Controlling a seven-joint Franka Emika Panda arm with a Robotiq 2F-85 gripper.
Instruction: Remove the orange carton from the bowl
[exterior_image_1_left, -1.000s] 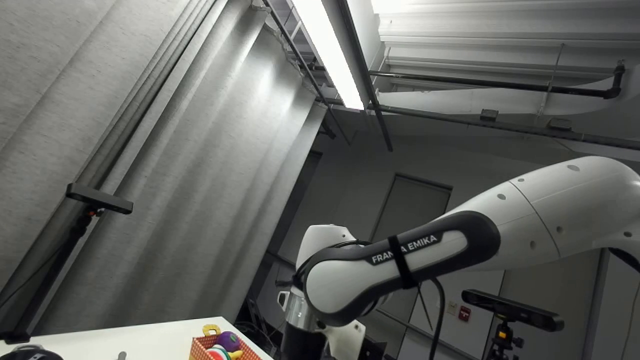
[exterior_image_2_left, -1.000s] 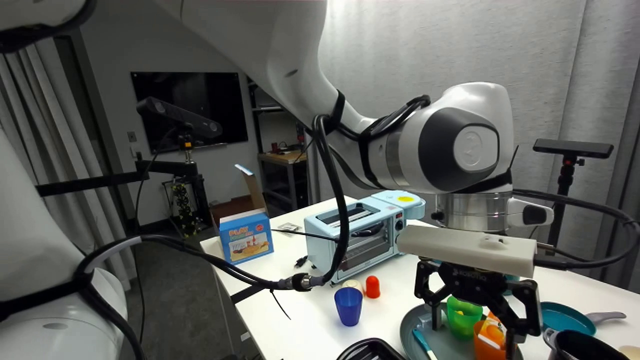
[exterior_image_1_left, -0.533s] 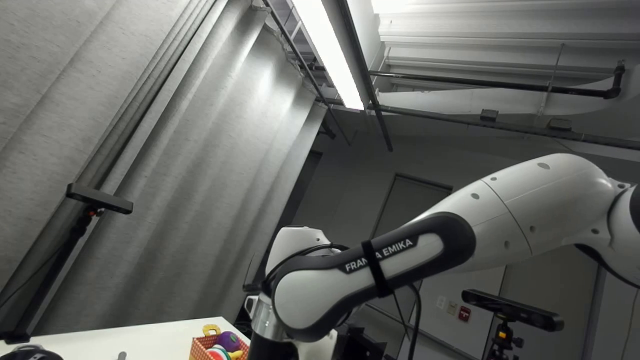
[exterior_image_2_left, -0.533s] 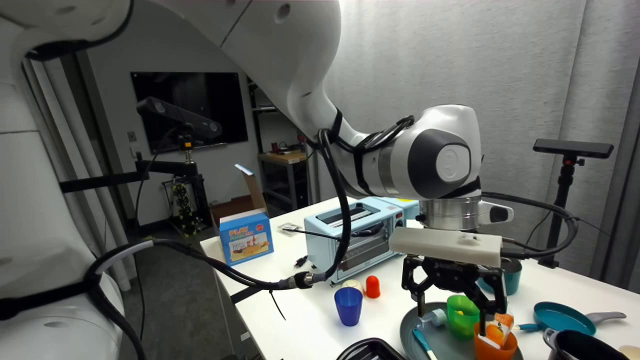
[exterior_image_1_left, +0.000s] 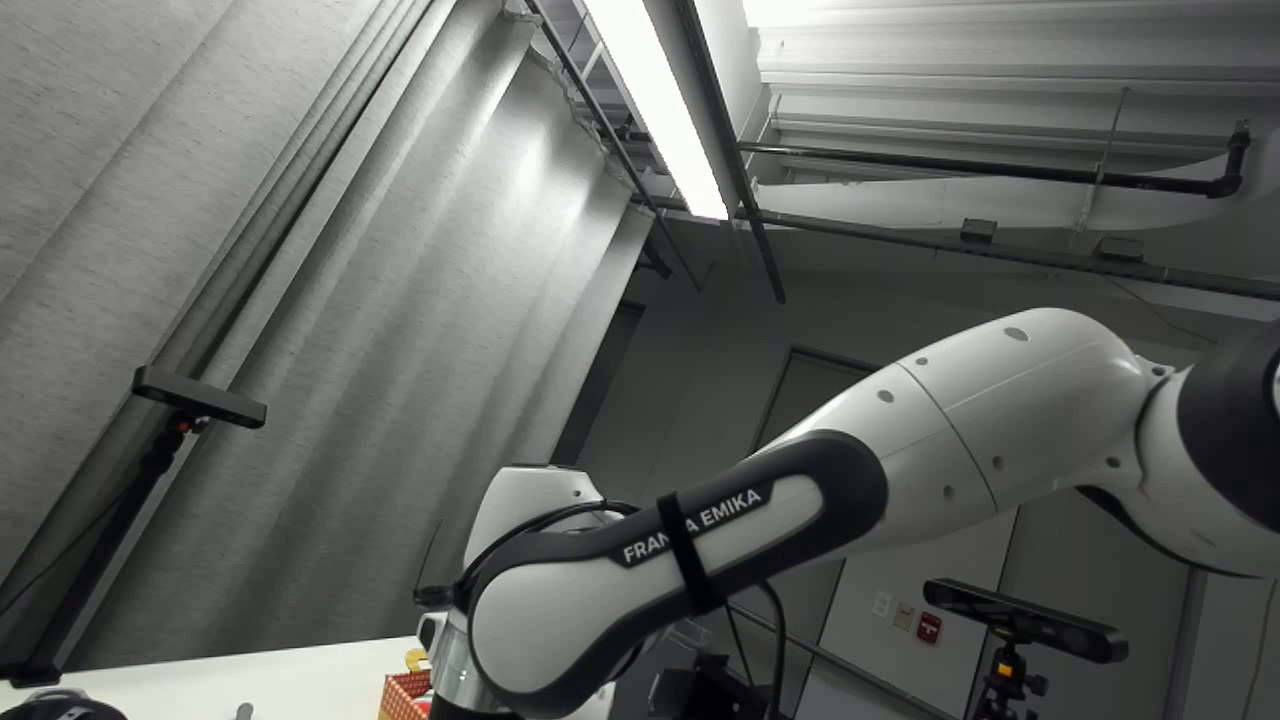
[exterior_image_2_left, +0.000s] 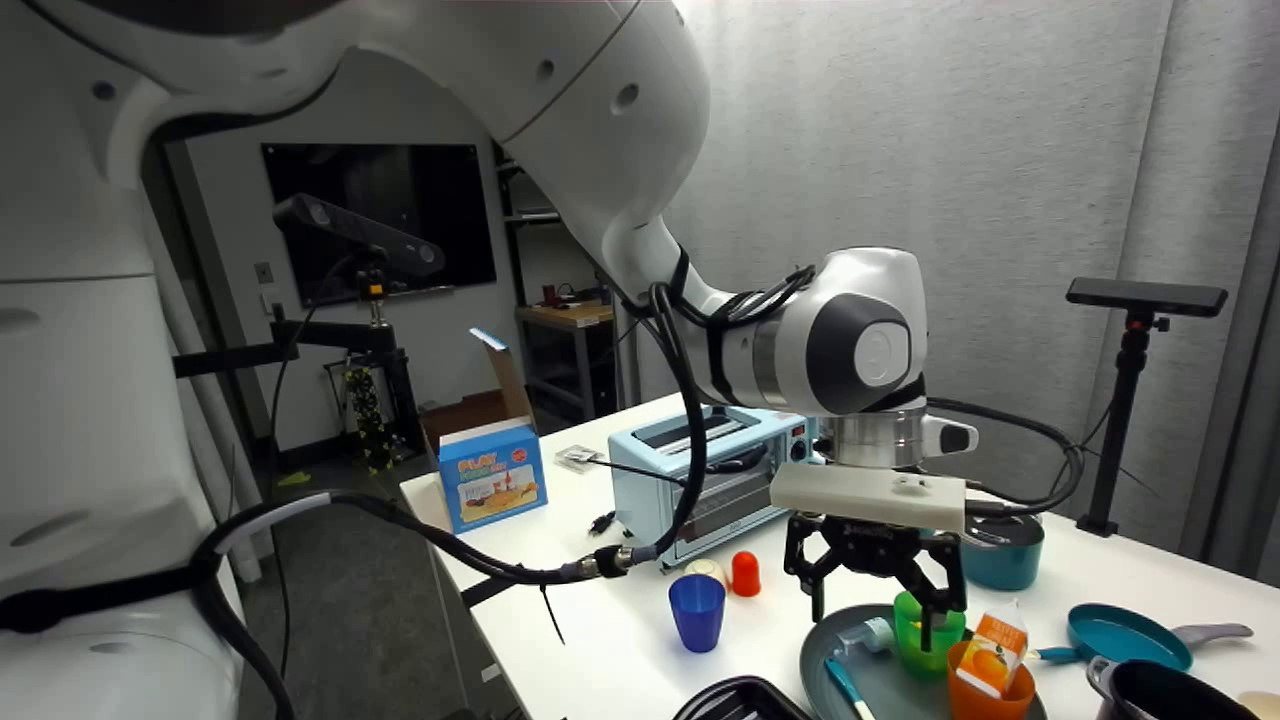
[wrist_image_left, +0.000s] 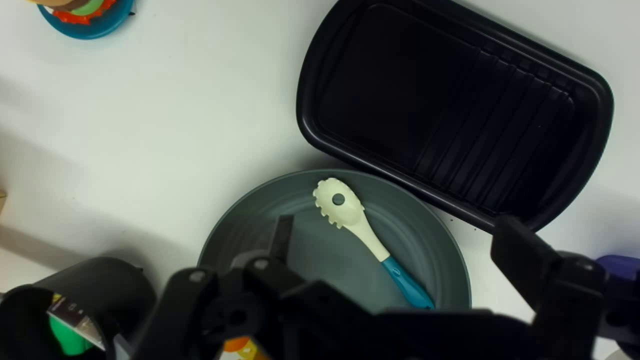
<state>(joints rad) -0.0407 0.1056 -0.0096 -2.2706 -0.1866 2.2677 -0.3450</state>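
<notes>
The orange carton stands tilted in an orange cup on a grey bowl-like dish in an exterior view. In the wrist view only a corner of the carton shows, below my left finger. My gripper is open and empty, pointing down above the dish, to the left of the carton. A green cup stands on the dish behind one finger. In the wrist view the open gripper spans a cream and teal spoon lying in the dish.
A black tray touches the dish. A blue cup, red piece and light-blue toaster oven stand left and behind. A teal pan, dark pot and teal pot lie right. A red basket shows in an exterior view.
The open gripper has moved left and farther from the camera in an exterior view, so a finger no longer covers the carton. The carton and cups have stayed in place.
</notes>
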